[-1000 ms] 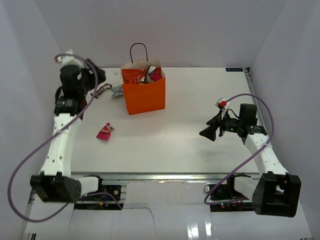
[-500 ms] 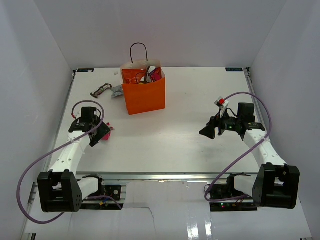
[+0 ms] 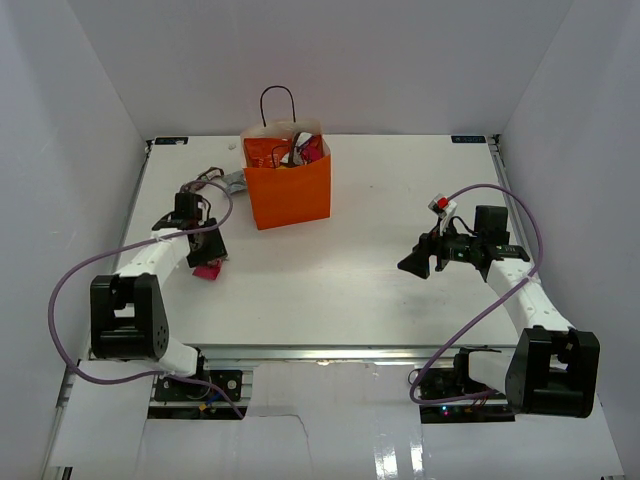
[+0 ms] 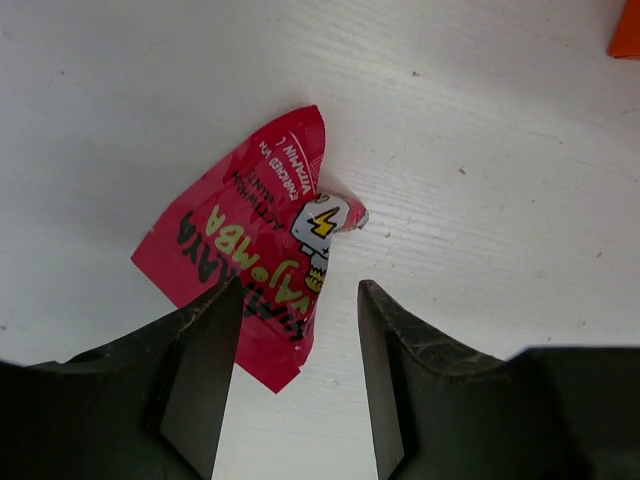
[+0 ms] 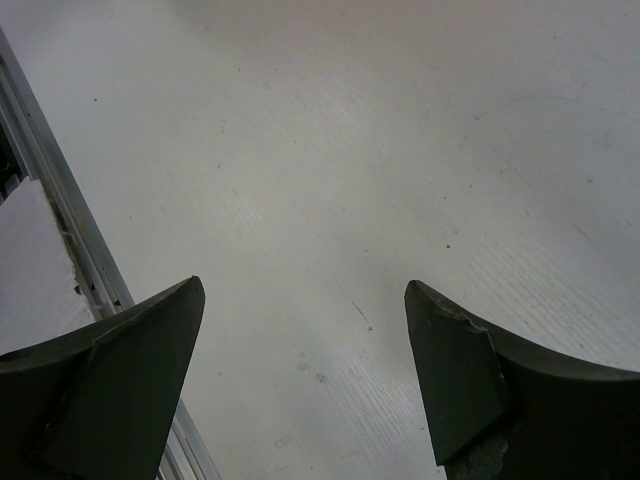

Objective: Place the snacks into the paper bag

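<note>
The orange paper bag point(image 3: 290, 195) stands upright at the back centre with a red chip bag point(image 3: 268, 152) and a pink packet point(image 3: 311, 150) inside. A magenta snack packet point(image 4: 245, 245) lies flat on the table; it also shows in the top view point(image 3: 207, 268). My left gripper point(image 3: 211, 258) is open right over it, its left finger point(image 4: 195, 370) over the packet's near edge, the other on bare table point(image 4: 395, 370). A dark brown packet point(image 3: 201, 180) and a silver-grey packet point(image 3: 234, 182) lie left of the bag. My right gripper point(image 3: 412, 265) is open and empty above the table at right.
White walls close in the table on three sides. A metal rail point(image 5: 70, 240) runs along the table's edge in the right wrist view. An orange corner of the bag point(image 4: 626, 30) shows at the left wrist view's top right.
My left arm swung down from the back left and has come over the magenta packet. The right arm has barely moved.
</note>
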{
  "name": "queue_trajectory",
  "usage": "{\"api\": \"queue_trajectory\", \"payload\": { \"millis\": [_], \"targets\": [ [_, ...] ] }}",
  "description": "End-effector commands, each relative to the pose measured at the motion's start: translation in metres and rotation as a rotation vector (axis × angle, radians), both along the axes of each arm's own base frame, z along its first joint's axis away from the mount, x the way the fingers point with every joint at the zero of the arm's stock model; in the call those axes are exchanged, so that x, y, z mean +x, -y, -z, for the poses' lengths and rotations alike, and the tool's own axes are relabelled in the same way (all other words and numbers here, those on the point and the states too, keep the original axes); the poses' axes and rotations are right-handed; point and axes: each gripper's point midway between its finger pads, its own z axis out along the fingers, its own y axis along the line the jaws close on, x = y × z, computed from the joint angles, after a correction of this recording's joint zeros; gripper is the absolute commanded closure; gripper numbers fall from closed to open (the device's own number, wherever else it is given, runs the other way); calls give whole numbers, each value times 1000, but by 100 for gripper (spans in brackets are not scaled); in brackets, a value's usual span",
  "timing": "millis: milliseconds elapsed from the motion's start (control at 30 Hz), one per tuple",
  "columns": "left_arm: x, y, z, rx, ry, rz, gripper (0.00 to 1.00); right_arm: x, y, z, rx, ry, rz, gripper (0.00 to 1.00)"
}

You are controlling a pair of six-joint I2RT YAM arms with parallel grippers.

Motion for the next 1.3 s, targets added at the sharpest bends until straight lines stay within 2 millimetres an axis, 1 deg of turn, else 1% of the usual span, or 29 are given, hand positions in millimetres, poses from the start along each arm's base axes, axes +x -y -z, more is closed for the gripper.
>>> {"api": "queue_trajectory", "payload": {
  "millis": [0, 133, 167, 267, 300, 400, 433, 467, 500, 533, 567, 600, 633, 667, 700, 733, 767, 800, 867, 900, 933, 967, 1000, 1033, 1067, 1100, 1133, 1233, 1267],
  "targets": [
    [15, -5, -4, 64, 27, 95, 40, 5, -3, -13, 10, 41, -26, 13],
    [6, -11, 20, 107, -54, 100, 46, 5, -5, -13, 11, 38, -35, 13],
    [4, -12, 25, 110, -72, 94, 53, 6, -5, -14, 10, 41, -37, 13],
    [4, -12, 26, 112, -77, 84, 65, 5, -5, -15, 8, 42, -46, 13],
    [6, -12, 25, 111, -70, 78, 74, 5, -7, -15, 10, 40, -52, 13],
    [9, -5, 14, 85, -31, 85, 86, 3, -10, -20, 9, 56, -85, 13],
    [11, 1, 9, 62, -13, 96, 87, -1, -12, -19, 5, 60, -120, 13],
    [10, 5, 6, 42, -2, 104, 89, -4, -23, -26, -1, 91, -183, 13],
    [12, 18, -5, -17, 37, 128, 91, -12, -26, -23, -21, 97, -241, 13],
    [11, 27, -11, -62, 58, 148, 92, -17, -32, -28, -13, 119, -299, 13],
    [9, 36, -14, -107, 78, 169, 92, -20, -43, -42, -16, 172, -374, 13],
    [8, 47, -29, -158, 126, 191, 92, -26, -48, -44, -14, 193, -438, 13],
    [2, 71, -39, -278, 154, 263, 92, -46, -54, -48, 1, 259, -564, 12],
    [2, 84, -49, -339, 204, 303, 92, -61, -64, -52, 14, 318, -672, 12],
    [-13, 97, -45, -401, 198, 338, 93, -68, -69, -60, 19, 402, -758, 5],
    [-21, 119, -64, -505, 254, 417, 93, -92, -74, -62, 35, 555, -912, 3],
    [-30, 130, -67, -552, 257, 446, 93, -98, -78, -62, 41, 626, -972, 10],
    [-46, 140, -61, -598, 235, 473, 94, -100, -82, -62, 43, 662, -1007, 10],
    [-70, 167, -69, -685, 216, 552, 95, -107, -98, -61, 11, 722, -1115, 10],
    [-79, 174, -69, -703, 200, 571, 95, -99, -107, -61, -5, 753, -1121, 10],
    [-97, 186, -65, -727, 166, 617, 95, -93, -114, -61, -45, 775, -1132, 10],
    [-106, 194, -73, -769, 170, 635, 95, -87, -133, -67, -61, 825, -1123, 10],
    [-114, 200, -75, -797, 159, 651, 95, -83, -142, -68, -84, 857, -1115, 10],
    [-128, 208, -73, -825, 136, 680, 95, -74, -148, -63, -158, 883, -1101, 10],
    [-132, 212, -80, -854, 145, 689, 95, -81, -162, -61, -172, 905, -1119, 10],
    [-140, 217, -84, -882, 139, 712, 94, -73, -174, -63, -184, 898, -1078, 10],
    [-147, 223, -89, -915, 143, 732, 94, -73, -185, -68, -200, 907, -1078, 10],
    [-161, 233, -97, -984, 138, 791, 92, -79, -205, -65, -208, 899, -1093, 10],
    [-166, 234, -95, -996, 118, 795, 92, -83, -210, -63, -216, 904, -1109, 10]
  ]
}}
